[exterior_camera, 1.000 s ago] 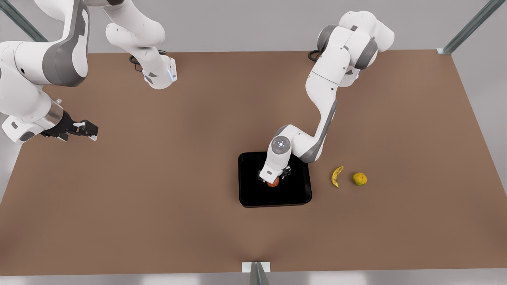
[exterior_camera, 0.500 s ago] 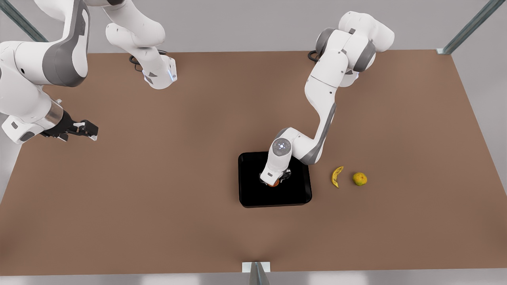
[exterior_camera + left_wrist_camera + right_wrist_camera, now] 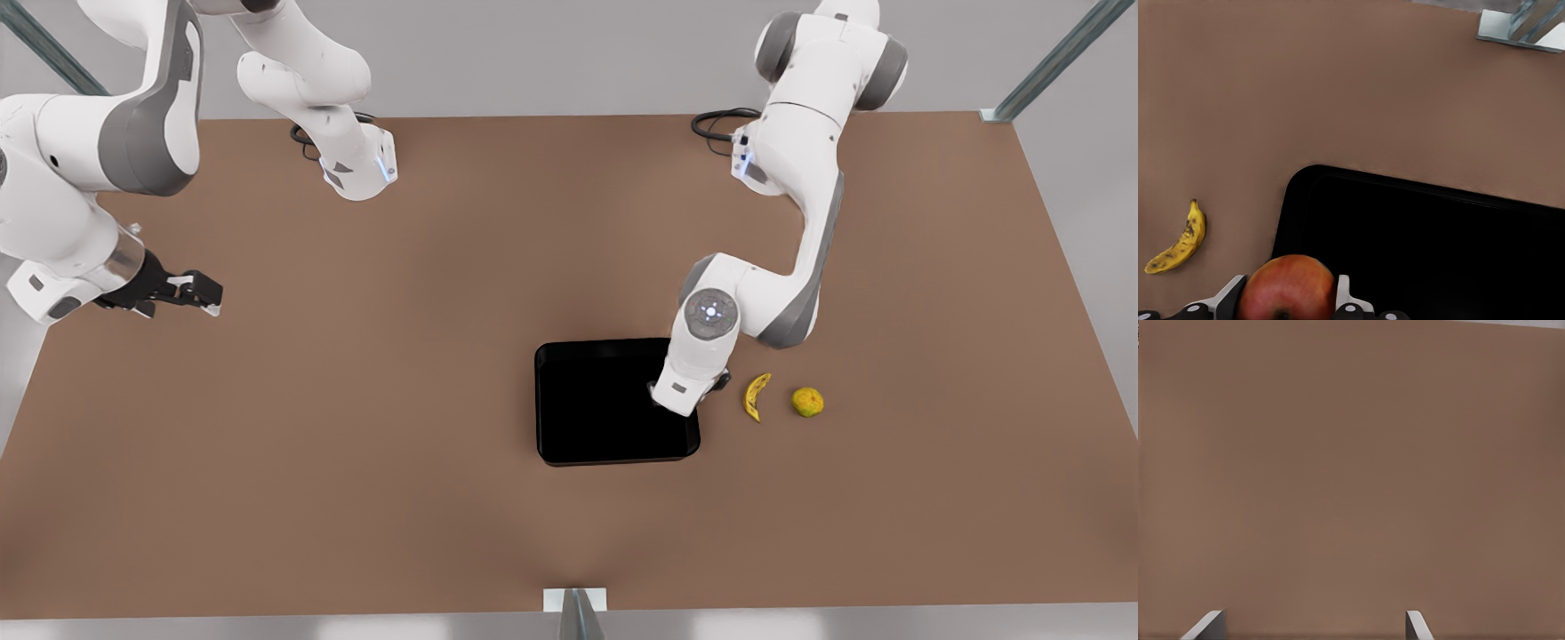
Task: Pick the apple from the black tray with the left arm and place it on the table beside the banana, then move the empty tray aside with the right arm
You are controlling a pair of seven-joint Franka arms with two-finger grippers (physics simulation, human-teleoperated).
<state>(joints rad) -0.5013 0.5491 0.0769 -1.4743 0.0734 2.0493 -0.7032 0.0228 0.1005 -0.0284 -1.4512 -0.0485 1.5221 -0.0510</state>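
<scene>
Observe the left gripper (image 3: 1288, 308): its fingers are clamped on the round reddish-orange apple (image 3: 1287, 290), held above the glossy black rectangular tray (image 3: 605, 418) at the tray's edge nearest the small curved yellow banana (image 3: 756, 396). A yellow-green round fruit (image 3: 807, 402) lies just beyond the banana on the matte brown table (image 3: 400, 444). The right gripper (image 3: 197, 292) waits near the table's edge on the front view's left, fingers apart.
</scene>
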